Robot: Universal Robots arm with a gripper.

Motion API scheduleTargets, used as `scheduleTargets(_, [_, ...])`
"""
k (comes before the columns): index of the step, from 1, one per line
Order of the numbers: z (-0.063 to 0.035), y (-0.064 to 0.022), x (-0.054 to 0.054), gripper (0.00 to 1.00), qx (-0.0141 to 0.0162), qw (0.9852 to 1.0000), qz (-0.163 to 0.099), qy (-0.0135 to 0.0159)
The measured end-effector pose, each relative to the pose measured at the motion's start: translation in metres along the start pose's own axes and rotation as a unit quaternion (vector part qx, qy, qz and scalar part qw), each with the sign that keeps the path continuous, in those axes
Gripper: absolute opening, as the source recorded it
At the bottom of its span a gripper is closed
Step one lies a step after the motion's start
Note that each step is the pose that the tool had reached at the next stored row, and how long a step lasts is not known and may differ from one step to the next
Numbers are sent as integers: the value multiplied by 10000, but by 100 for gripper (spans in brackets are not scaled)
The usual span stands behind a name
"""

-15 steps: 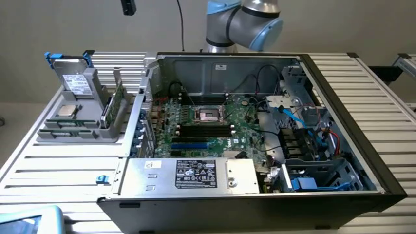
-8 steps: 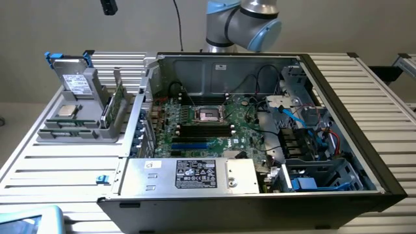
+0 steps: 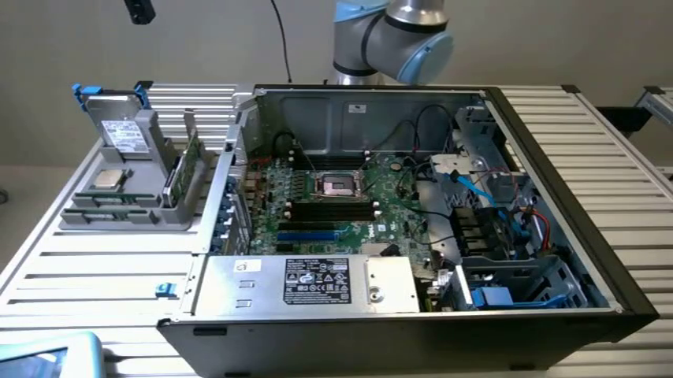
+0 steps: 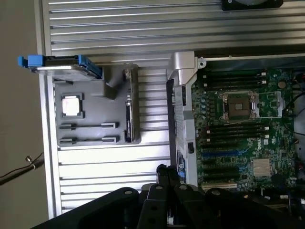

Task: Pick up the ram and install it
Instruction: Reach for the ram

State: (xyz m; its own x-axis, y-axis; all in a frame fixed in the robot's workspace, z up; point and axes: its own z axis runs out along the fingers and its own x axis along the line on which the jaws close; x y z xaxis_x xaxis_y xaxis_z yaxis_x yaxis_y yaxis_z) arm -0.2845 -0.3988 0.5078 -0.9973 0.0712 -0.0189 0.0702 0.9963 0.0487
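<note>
Slatted metal tabletop (image 3: 94, 276) carries everything, with a plain pale wall behind. Toward the tabletop's edge at the exterior view's left stands a grey holder (image 3: 137, 214). A hard drive (image 3: 124, 134) in a blue bracket stands upright at the holder's far end, and a square silver processor (image 3: 109, 178) lies flat in front of it. At the holder's near end, the ram (image 3: 187, 172) stands on its long edge in two parallel slots, slim green strips with nothing touching them. Just beside the holder, over the tabletop's middle and the exterior view's right, lies an open computer case (image 3: 568, 157). Its motherboard (image 3: 347, 205) is exposed, the black memory slots (image 3: 334, 209) below the processor socket look empty, and a grey power supply (image 3: 305, 283) sits along the near wall. The robot arm (image 3: 395, 35) rises behind the case's far wall.

In the wrist view the claw (image 4: 165, 168) is clenched on nothing, fingertips pressed together, over the slats beside the case's outer wall. The ram (image 4: 127, 112) shows edge-on in the holder, well apart from the claw.

I judge the step in hand to be the approach to the pick, with nothing of the task done yet. A grasp would call for the claw to be released and lined up across one strip's thin upper edge. The strip would then need a straight lift so it does not bind in its slot.
</note>
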Motion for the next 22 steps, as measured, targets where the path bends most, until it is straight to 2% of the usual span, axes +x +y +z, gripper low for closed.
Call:
scheduleTargets(14, [2,-48,635,11,0,10000,0,0])
scheduleTargets(22, [74,-82,1000,11,0,10000,0,7])
